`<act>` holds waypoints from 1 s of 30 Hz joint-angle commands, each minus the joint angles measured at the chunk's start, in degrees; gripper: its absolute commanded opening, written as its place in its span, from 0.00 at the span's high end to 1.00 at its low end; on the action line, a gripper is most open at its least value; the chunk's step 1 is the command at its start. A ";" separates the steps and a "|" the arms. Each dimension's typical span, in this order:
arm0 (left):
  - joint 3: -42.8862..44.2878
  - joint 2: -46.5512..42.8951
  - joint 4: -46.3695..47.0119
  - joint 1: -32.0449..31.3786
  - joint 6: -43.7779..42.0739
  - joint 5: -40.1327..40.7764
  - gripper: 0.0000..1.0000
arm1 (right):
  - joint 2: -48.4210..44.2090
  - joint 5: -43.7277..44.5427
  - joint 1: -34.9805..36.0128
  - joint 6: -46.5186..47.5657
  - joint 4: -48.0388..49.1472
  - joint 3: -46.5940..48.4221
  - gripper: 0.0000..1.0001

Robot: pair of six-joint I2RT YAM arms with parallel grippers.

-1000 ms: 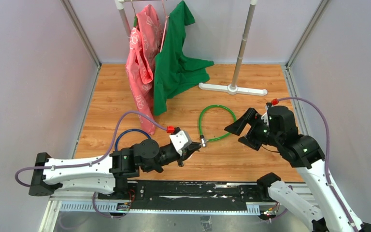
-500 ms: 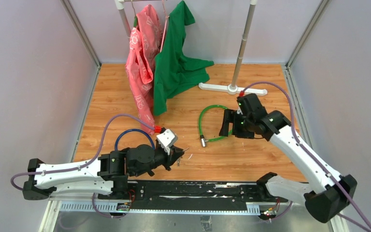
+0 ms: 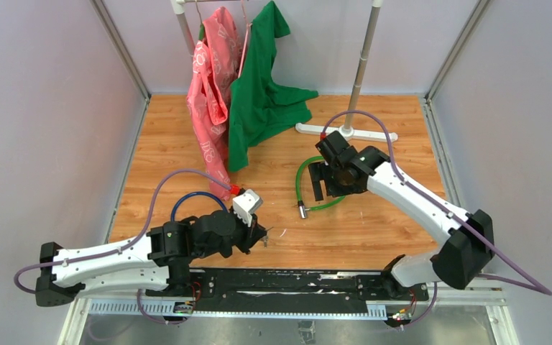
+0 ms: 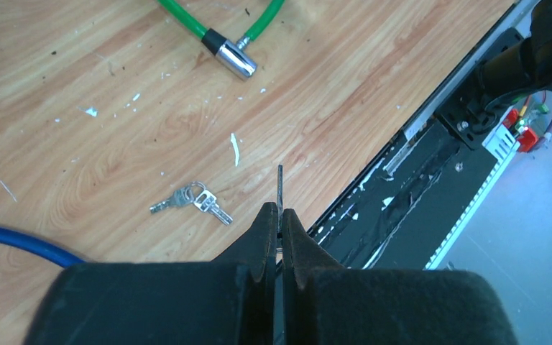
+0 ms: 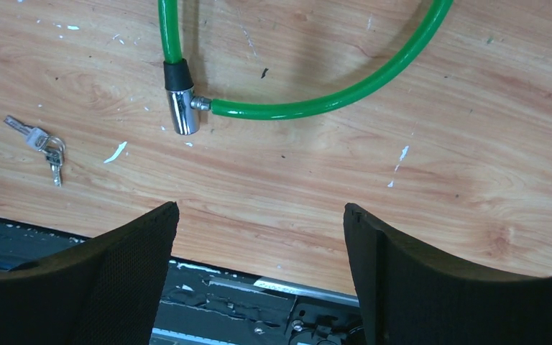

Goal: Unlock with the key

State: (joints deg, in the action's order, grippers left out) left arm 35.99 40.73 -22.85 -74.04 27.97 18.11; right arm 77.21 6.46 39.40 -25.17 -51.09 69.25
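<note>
Swings the right gripper (image 5: 260, 215), jaws wide and empty, in over the green cable lock (image 5: 316, 108) lying on the table (image 3: 187, 144), and pulls the left gripper (image 4: 279, 215), clenched on the key (image 4: 280, 183), back from the lock barrel (image 5: 182, 111), probably to steady the lock before insertion.

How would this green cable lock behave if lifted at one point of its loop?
Probably floppy: the green cable lies in a loose curve, so it would sag. Its metal barrel likely dangles lowest, looking the heaviest part. The glossy coating may slip.
</note>
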 commanded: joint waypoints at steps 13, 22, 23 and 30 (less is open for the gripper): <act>-2.21 -0.74 1.34 0.21 3.14 -0.79 1.00 | 13.04 -5.49 0.76 3.12 -3.05 6.16 0.12; -4.81 -3.06 2.02 0.96 4.89 -0.41 1.00 | 19.98 -11.55 0.72 2.83 -1.72 9.50 0.15; -5.12 -3.25 2.34 0.93 5.32 -0.50 1.00 | 20.61 -12.49 0.79 2.86 -1.14 9.64 0.15; -6.15 -3.74 3.22 1.00 6.64 -0.88 1.00 | 25.61 -15.33 1.82 5.97 5.80 10.41 0.20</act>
State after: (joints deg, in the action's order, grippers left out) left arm 30.55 37.74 -21.61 -73.30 33.17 16.97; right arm 100.42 -6.52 39.86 -22.13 -49.21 78.28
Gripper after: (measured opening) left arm 0.019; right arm 0.817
